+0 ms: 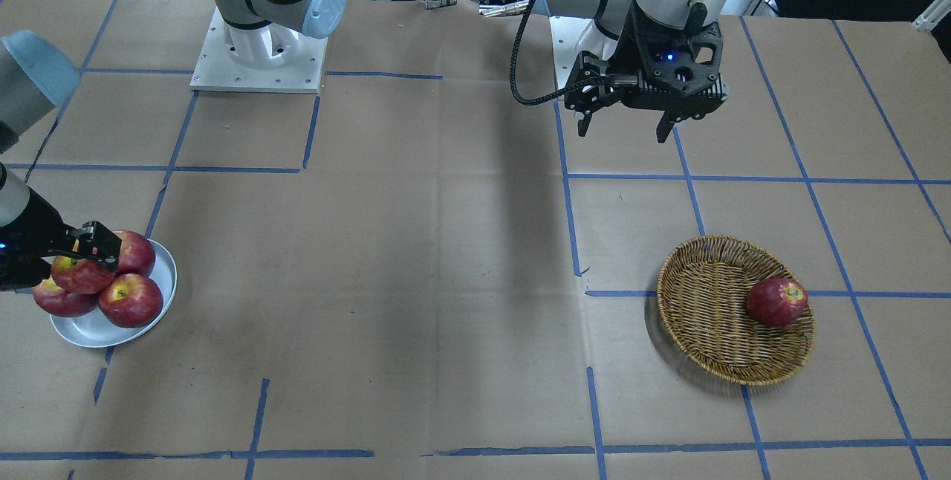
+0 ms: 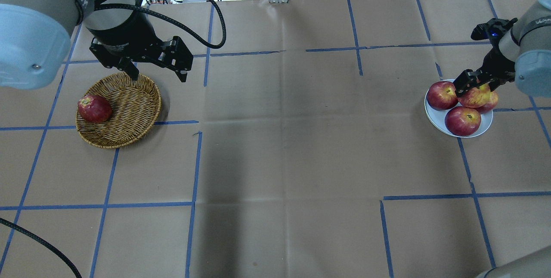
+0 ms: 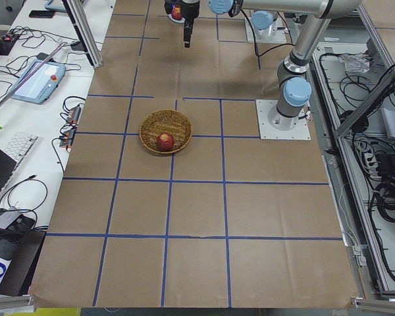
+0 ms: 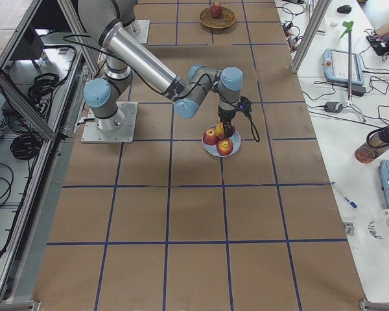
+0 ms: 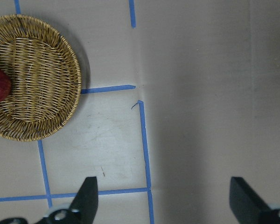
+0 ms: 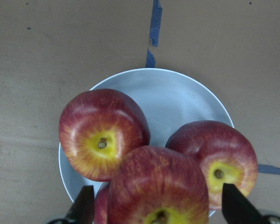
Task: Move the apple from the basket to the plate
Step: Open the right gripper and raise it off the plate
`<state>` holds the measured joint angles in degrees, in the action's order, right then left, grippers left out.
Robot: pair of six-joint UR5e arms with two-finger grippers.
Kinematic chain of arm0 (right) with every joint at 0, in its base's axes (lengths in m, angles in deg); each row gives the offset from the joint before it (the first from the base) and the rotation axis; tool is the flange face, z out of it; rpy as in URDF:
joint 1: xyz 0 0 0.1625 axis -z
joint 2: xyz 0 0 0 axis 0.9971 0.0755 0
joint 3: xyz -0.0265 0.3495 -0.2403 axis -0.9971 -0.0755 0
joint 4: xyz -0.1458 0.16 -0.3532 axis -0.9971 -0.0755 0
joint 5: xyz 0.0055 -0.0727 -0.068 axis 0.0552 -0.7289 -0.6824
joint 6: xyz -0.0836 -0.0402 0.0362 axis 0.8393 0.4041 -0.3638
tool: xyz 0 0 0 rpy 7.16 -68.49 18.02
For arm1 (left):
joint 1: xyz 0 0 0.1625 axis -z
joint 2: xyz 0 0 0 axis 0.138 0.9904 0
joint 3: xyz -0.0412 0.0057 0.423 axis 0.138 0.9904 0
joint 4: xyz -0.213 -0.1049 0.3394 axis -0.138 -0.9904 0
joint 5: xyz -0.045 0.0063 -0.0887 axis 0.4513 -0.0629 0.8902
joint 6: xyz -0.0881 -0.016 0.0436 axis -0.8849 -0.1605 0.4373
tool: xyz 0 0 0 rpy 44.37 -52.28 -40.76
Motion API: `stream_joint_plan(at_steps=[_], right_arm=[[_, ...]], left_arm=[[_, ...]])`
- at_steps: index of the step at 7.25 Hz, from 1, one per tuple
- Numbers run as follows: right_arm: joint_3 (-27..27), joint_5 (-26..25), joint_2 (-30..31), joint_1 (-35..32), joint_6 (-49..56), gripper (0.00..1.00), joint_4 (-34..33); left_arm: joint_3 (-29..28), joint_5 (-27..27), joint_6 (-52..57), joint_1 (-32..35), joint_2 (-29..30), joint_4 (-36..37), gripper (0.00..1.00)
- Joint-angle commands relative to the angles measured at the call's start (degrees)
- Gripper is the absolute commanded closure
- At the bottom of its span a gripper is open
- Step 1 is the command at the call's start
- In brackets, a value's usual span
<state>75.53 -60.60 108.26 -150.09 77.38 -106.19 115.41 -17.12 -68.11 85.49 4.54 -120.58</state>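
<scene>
The apple (image 6: 158,186), pale red with yellow streaks, rests on top of three darker apples on the pale plate (image 6: 177,93). My right gripper (image 6: 156,207) is open, with a finger on each side of the apple and small gaps between. The overhead view shows the apple (image 2: 477,96), the plate (image 2: 437,118) and the right gripper (image 2: 471,84) at the right edge. The wicker basket (image 2: 129,110) at the left holds one dark red apple (image 2: 94,108). My left gripper (image 2: 158,73) is open and empty, raised beside the basket's far rim.
Dark red apples (image 2: 441,95) (image 2: 462,120) crowd the plate, with a third half hidden. Brown paper with blue tape lines covers the table. The arm bases stand at the robot's side (image 1: 260,56).
</scene>
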Motion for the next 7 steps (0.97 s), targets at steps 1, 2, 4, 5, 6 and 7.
stream_joint_plan(at_steps=[1, 2, 4, 5, 6, 7], right_arm=[[-1.77, 0.1, 1.84, -0.09, -0.39, 0.0, 2.67], [-4.31, 0.36, 5.16, -0.61, -0.91, 0.0, 8.51], [-11.25, 0.54, 11.32, -4.37, -3.02, 0.0, 26.25], [-11.97, 0.36, 14.22, -8.22, -5.81, 0.0, 30.15], [-11.46, 0.62, 17.12, -11.22, -7.23, 0.0, 31.41], [-11.54, 0.62, 18.71, -14.38, -10.38, 0.0, 33.6]], left_arm=[[0.0, 0.0, -0.01, 0.0, 0.03, -0.05, 0.01], [0.0, 0.0, 0.08, 0.0, 0.03, -0.05, 0.01], [0.18, 0.0, -0.01, 0.09, -0.06, 0.04, 0.01], [0.18, 0.0, -0.01, 0.09, -0.06, 0.04, 0.01], [0.18, 0.0, -0.01, 0.09, -0.06, -0.05, 0.01], [0.18, -0.09, 0.08, 0.09, -0.06, -0.05, 0.01]])
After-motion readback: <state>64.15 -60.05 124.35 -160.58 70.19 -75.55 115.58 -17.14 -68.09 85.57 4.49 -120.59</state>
